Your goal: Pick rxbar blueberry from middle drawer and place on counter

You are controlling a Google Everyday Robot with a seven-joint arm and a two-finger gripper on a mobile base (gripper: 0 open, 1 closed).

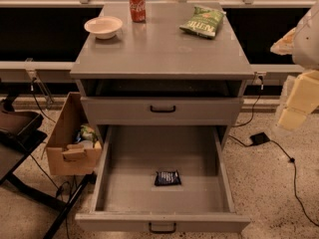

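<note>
Middle drawer (144, 153) open, rxbar blueberry (167, 178) on its floor, gripper (295, 107) well apart at right, grip unclear

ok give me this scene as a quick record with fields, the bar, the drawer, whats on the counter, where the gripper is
rxbar blueberry: lying flat on the middle drawer floor, near its centre
middle drawer: pulled open, holds only the bar
counter: holds a pale bowl, an upright red coca-cola can and a green chip bag
gripper: at the right edge of view, beside the cabinet, away from the drawer and the bar
cardboard box: on the floor, left of the cabinet
task status: bar not yet picked
</note>
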